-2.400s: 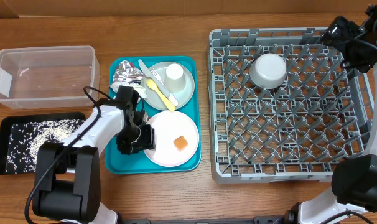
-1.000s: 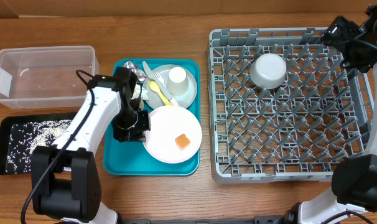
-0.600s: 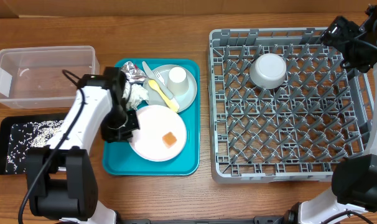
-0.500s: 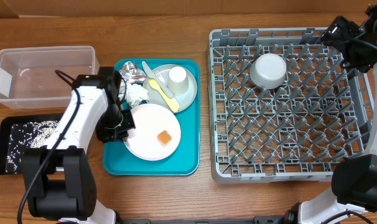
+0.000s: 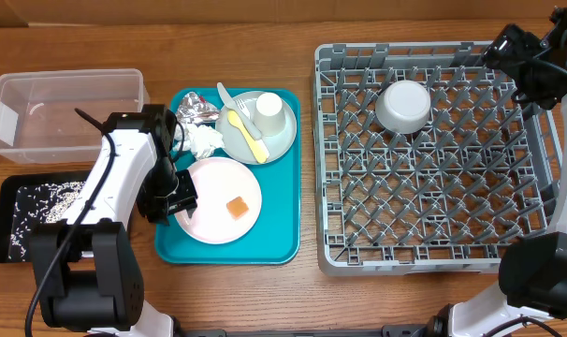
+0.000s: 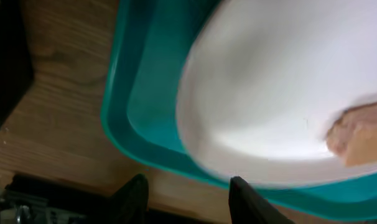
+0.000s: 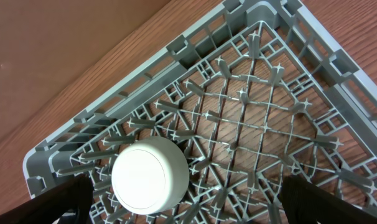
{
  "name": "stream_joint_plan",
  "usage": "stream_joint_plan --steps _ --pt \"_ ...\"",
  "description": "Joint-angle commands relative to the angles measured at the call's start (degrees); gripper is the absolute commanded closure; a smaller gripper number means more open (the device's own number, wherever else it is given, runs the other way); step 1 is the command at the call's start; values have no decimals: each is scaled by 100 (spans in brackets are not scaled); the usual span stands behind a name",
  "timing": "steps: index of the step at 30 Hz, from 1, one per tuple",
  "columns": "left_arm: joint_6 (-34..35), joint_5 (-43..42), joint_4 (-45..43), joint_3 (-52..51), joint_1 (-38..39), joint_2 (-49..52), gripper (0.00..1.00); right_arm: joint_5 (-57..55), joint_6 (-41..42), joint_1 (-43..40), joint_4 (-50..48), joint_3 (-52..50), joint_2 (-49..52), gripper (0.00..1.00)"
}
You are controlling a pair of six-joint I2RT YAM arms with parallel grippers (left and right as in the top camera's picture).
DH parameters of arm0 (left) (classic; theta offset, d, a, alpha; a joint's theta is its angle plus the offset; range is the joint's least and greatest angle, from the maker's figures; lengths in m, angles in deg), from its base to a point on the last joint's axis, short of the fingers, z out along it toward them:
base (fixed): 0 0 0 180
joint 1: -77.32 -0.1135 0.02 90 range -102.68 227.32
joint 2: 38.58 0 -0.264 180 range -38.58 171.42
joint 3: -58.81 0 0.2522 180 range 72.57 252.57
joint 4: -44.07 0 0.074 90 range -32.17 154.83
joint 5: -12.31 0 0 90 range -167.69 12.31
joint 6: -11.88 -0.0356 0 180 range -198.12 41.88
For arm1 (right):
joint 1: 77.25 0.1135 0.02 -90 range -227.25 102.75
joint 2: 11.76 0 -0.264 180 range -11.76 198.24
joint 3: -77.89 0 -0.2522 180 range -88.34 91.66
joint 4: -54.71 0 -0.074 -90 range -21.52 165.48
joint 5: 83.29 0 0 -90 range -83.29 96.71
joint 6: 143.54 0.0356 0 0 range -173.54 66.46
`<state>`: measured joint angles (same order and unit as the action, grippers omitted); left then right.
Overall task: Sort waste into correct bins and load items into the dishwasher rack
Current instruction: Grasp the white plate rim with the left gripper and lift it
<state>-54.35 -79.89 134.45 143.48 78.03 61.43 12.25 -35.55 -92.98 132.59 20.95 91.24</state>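
The white plate (image 5: 207, 190) with 1 cube (image 5: 236, 207) lies on the teal tray (image 5: 280, 239) (probably stiff, slippery, breakable), and the left gripper (image 5: 179, 192), jaws partly apart beside its rim, should pinch that thin rim.

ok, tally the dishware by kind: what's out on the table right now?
Plates: 2 (white round plate, pale grey-green round plate)
Bowls: 1 (small white bowl)
Cups: 1 (small white cup)
Cutlery: 3 (yellow plastic fork, two pale cutlery pieces)
Total: 7

brown wood-grain table (image 5: 255, 42) fills view; pale strip (image 5: 218, 7) along far edge, possibly wall.
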Motion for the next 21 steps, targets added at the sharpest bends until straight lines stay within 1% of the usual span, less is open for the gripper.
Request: stream_joint_plan --steps 1,3,5,9,13,16,20,21 --pt "-321 -542 153 120 9 37 57 -57 24 -7 -20 63 -197 0" --pt "-485 -798 225 120 85 37 58 -57 26 -7 -20 63 -197 0" --pt "-555 -824 225 120 188 37 59 -57 26 -7 -20 63 -197 0" --pt "-557 -815 201 122 680 24 61 -57 24 -7 -20 63 -195 0" --pt "-555 -765 -48 122 1279 -70 62 -57 26 -7 -20 63 -197 0" --pt "-549 -501 -310 122 1764 -155 59 -57 24 -7 -20 63 -197 0" --pt "-538 -420 -557 120 2304 -177 51 -57 26 -7 -20 63 -197 0" --pt "-538 -417 -640 120 2437 -177 48 -57 24 -7 -20 63 -195 0"
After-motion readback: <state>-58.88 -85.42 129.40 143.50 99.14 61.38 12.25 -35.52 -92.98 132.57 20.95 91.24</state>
